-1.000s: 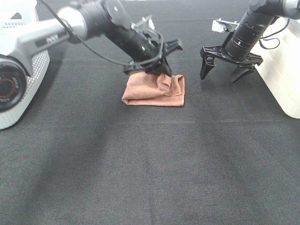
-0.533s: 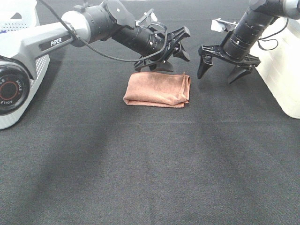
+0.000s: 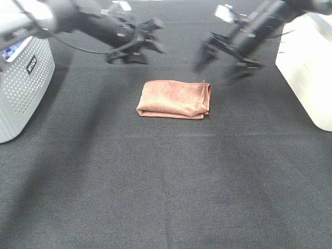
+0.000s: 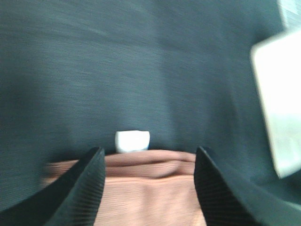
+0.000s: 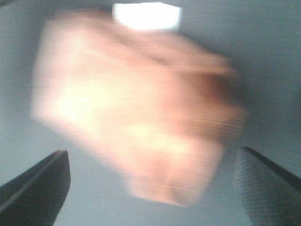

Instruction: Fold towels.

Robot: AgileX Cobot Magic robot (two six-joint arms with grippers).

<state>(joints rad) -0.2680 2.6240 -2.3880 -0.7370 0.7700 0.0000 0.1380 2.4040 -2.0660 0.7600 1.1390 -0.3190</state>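
Bench [image 3: 166, 181]: covered with black textured cloth, lying flat. Grey perforated basket [image 3: 23, 88] stands at the left edge, a small dark label on its side. White container [image 3: 306, 67] stands at the right edge, well apart from the basket.

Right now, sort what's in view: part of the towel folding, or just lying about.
Job: folded reddish-brown microfibre towel; left gripper, open; right gripper, open.
Lying about: grey perforated plastic basket; white box-shaped container.

The high camera overlooks the whole table [image 3: 166, 181] from afar, while wrist cameras behind the left claw [image 4: 148, 183] and right claw [image 5: 153, 188] look closely at the shared towel [image 3: 175, 98] just beyond each.
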